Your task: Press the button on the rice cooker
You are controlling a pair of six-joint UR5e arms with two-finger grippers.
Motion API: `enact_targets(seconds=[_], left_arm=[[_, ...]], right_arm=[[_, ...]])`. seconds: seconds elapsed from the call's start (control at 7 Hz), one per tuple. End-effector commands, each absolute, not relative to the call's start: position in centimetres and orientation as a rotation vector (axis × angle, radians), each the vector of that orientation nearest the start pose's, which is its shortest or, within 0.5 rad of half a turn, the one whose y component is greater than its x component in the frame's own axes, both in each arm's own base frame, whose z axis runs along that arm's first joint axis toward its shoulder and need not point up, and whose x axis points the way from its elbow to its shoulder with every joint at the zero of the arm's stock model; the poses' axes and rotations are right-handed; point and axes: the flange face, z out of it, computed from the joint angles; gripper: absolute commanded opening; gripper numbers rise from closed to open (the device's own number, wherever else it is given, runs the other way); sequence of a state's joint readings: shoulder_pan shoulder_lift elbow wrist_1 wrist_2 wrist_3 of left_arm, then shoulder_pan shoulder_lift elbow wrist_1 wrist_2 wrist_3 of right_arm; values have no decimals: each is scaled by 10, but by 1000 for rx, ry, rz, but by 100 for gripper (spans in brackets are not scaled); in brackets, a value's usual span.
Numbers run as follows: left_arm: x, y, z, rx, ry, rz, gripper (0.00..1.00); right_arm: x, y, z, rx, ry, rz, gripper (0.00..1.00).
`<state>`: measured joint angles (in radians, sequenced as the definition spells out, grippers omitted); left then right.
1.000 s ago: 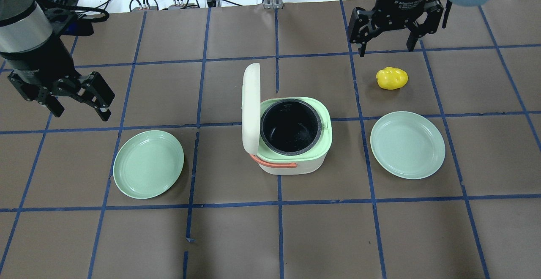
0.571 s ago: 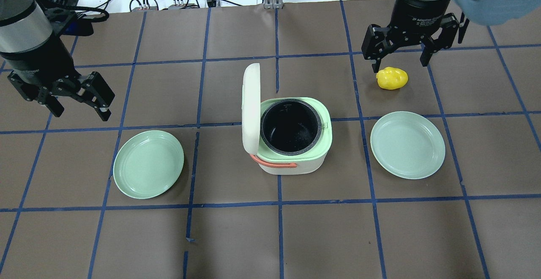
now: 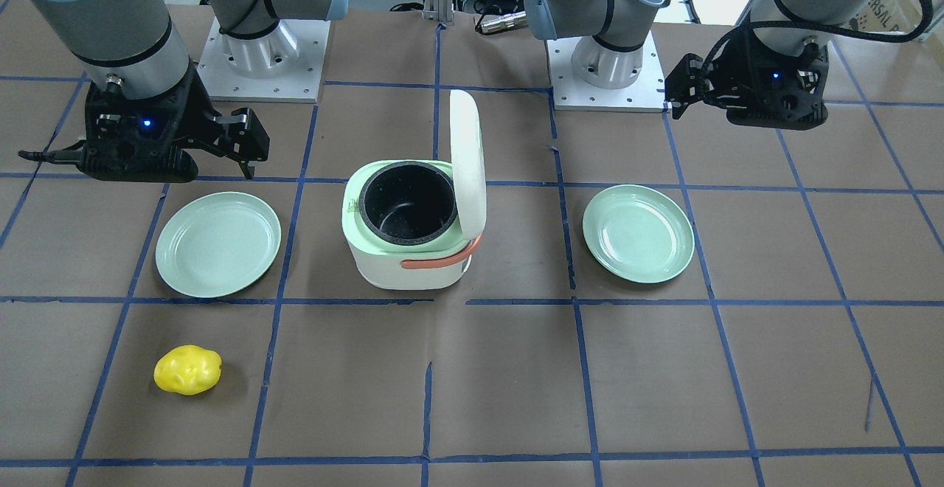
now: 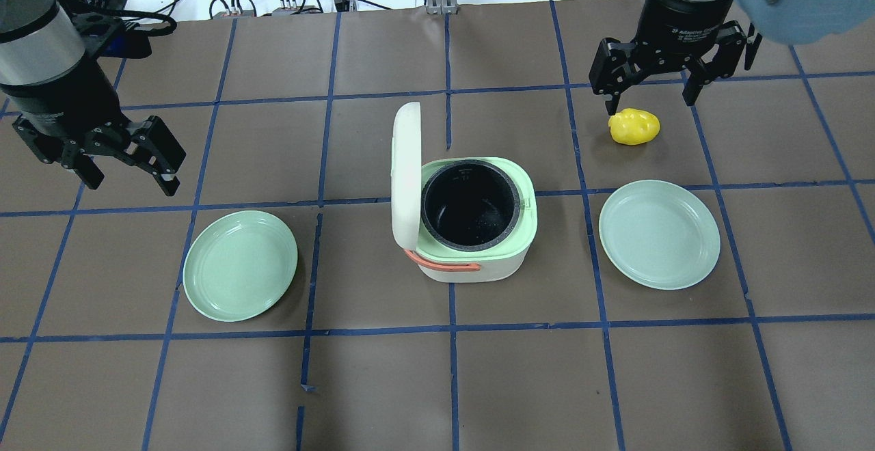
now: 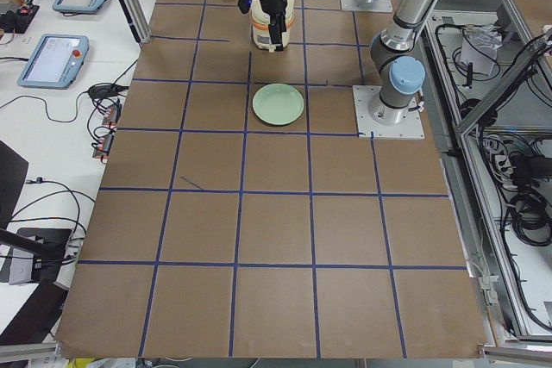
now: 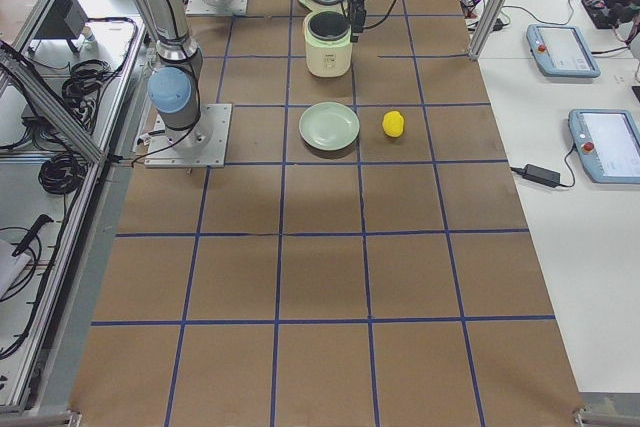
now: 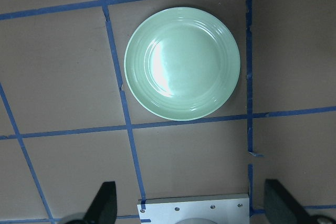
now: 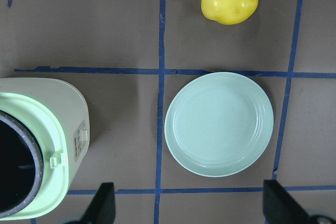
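Well off the rice cooker (image 4: pixel 523 232), left end effector (image 4: pixel 131 179) and right end effector (image 4: pixel 649 104) gape

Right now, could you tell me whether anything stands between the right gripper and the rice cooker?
Nothing visible does. Only bare table lies between the right gripper and the cooker; its raised lid stands on the far side.

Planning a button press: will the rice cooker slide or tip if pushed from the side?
Probably slides rather than tips: the rice cooker looks squat with a wide flat base. Its upright lid may wobble or swing shut.
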<state>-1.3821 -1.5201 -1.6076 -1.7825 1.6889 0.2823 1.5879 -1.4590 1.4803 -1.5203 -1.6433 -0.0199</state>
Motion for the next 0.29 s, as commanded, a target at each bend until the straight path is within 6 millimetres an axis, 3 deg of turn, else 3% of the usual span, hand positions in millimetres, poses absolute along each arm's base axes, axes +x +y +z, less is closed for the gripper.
enact_targets(seconds=[0.0, 0.14], left_arm=[[-35, -464, 476, 161, 3051, 337, 100], [-35, -464, 476, 161, 3051, 337, 100]], right_arm=[[136, -530, 468, -62, 3200, 116, 100], [136, -530, 467, -65, 3198, 120, 100]])
